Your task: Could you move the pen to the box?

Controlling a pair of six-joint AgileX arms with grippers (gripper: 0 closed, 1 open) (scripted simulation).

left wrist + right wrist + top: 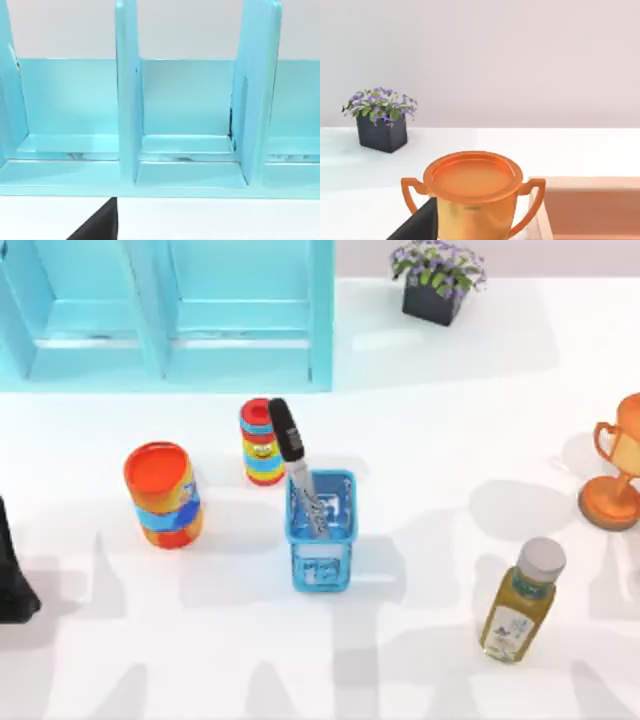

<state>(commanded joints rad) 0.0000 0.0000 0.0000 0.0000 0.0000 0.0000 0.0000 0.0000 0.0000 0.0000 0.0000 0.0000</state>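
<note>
The pen [296, 465] stands tilted inside the blue box [322, 568] at the middle of the table. Its grey-white barrel is in the box, and its black cap sticks out over the rim towards the striped can [261, 443]. Neither gripper touches it. My left arm [12, 575] is parked at the table's far left edge. A dark part of my left gripper [97, 226] shows in the left wrist view, facing the cyan shelf. A dark part of my right gripper [417, 222] shows in the right wrist view, just before the orange trophy.
An orange can [163, 495] stands left of the box. The cyan shelf [170, 310] fills the back left, with a flower pot [437, 280] at the back right. The orange trophy [615, 475] is at the right edge, and a yellow bottle [522, 600] lies front right.
</note>
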